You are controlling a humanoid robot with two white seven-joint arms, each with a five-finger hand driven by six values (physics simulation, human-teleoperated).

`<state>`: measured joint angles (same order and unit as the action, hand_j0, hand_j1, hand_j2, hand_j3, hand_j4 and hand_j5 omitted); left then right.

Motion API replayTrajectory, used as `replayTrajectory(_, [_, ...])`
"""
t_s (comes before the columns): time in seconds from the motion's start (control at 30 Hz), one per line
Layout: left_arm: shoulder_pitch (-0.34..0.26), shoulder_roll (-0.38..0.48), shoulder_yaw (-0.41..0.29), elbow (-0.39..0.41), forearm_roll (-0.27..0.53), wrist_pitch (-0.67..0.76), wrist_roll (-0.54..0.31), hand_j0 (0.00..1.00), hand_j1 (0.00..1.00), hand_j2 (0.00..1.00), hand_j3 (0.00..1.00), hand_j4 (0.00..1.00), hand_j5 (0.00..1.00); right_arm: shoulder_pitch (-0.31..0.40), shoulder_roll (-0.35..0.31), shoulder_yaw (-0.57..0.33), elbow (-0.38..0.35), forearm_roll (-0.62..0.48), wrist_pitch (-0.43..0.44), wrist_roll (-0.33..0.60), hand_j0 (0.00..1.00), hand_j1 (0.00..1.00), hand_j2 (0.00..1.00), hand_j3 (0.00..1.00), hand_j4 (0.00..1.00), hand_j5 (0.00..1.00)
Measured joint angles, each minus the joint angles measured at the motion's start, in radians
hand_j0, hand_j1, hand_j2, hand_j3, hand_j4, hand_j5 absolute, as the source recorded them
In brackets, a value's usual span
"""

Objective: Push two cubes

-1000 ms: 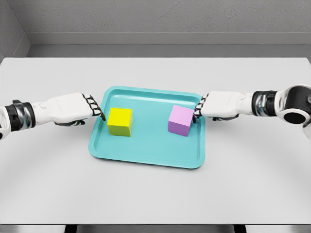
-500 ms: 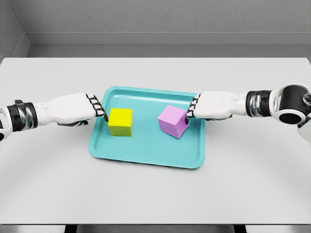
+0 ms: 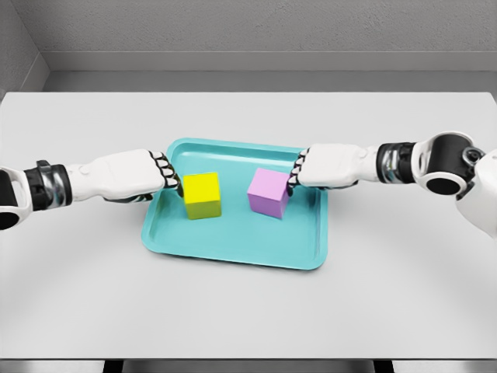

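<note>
2 curled fists, left hand [image 3: 159, 175] and right hand [image 3: 304, 168], touch yellow cube [image 3: 202, 195], purple cube [image 3: 269, 193]

Colours on the Tray

A yellow cube [image 3: 202, 195] and a pink-violet cube [image 3: 269, 193] sat on a turquoise tray [image 3: 233, 247]. The tabletop [image 3: 248, 303] was pale grey. Both hands, left [image 3: 159, 175] and right [image 3: 304, 169], were white with black finger joints.

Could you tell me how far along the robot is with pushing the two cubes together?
Partly done. The yellow cube and the purple cube sit near the middle of the teal tray. In hand: the left hand and right hand each press a cube's outer side. Left: a gap between the cubes remains to close.
</note>
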<state>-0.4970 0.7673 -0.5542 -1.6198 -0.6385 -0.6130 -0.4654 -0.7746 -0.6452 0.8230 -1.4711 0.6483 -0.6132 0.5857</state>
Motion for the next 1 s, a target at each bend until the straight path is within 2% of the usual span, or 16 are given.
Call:
replayTrajectory(0.4, [-0.008, -0.025, 0.0, 0.0, 0.0, 0.0, -0.007, 0.7, 0.7, 0.7, 0.7, 0.7, 0.7, -0.015, 0.041, 0.001, 0.014, 0.008, 0.0, 0.004, 0.68, 0.68, 0.68, 0.68, 0.68, 0.68])
replayTrajectory(0.7, [-0.008, -0.046, 0.0, -0.002, -0.002, 0.0, -0.019, 0.7, 0.7, 0.7, 0.7, 0.7, 0.7, -0.034, 0.071, 0.001, 0.088, 0.021, 0.0, 0.002, 0.68, 0.68, 0.68, 0.68, 0.68, 0.68])
replayTrajectory(1.0, [-0.009, -0.059, 0.0, -0.007, -0.002, 0.0, -0.021, 0.7, 0.7, 0.7, 0.7, 0.7, 0.7, -0.043, 0.098, 0.002, 0.101, 0.024, 0.0, 0.003, 0.68, 0.68, 0.68, 0.68, 0.68, 0.68])
